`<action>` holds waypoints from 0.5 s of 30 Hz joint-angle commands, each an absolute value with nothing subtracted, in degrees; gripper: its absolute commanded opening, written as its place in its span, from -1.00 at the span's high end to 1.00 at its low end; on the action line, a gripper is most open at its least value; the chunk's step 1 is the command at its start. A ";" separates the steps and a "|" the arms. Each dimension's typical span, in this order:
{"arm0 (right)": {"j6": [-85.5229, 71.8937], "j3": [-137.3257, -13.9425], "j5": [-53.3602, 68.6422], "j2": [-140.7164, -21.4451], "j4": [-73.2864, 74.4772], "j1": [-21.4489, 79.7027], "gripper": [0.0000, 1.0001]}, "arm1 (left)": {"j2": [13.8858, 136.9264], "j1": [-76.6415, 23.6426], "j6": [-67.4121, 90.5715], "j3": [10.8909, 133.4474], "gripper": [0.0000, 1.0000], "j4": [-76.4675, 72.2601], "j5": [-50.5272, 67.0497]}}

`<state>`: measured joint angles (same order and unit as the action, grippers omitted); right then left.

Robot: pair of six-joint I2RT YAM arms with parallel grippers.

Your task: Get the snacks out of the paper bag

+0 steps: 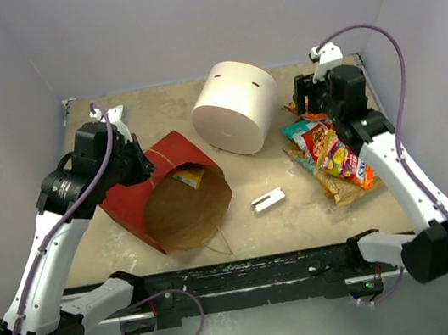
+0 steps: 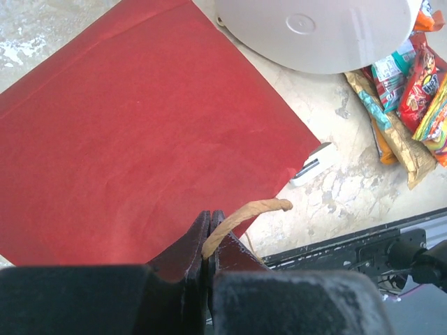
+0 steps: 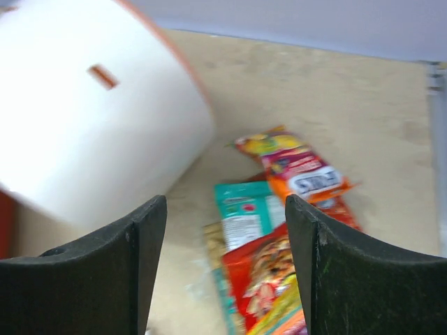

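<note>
The red paper bag (image 1: 147, 196) lies on its side at centre left, its brown mouth facing the near edge. One yellow-orange snack packet (image 1: 188, 176) shows inside it. My left gripper (image 2: 207, 225) is shut on the bag's twine handle (image 2: 244, 215), above the bag's red side (image 2: 140, 132). A pile of snacks (image 1: 331, 156) in teal, red, orange and yellow lies at the right. My right gripper (image 3: 225, 230) is open and empty above that pile (image 3: 279, 230), its jaws wide apart.
A big white cylinder (image 1: 235, 107) lies on its side at the back centre, between the bag and the snack pile. A small white bracket (image 1: 268, 200) lies near the bag's mouth. Walls enclose the table on three sides.
</note>
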<state>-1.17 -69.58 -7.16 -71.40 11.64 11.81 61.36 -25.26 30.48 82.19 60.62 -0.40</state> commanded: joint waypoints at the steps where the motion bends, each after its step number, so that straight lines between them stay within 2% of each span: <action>1: -11.45 -60.91 6.96 -66.41 5.26 13.29 -0.41 | 61.52 -25.36 34.52 84.01 1.00 58.69 -2.39; 8: -5.60 -63.77 6.91 -65.96 9.87 17.29 -0.42 | 60.13 -25.35 37.52 81.81 1.00 57.69 -2.06; 15: 6.59 -68.37 8.24 -67.22 9.49 31.10 -0.46 | 61.47 -25.39 36.96 84.25 1.00 58.89 -2.96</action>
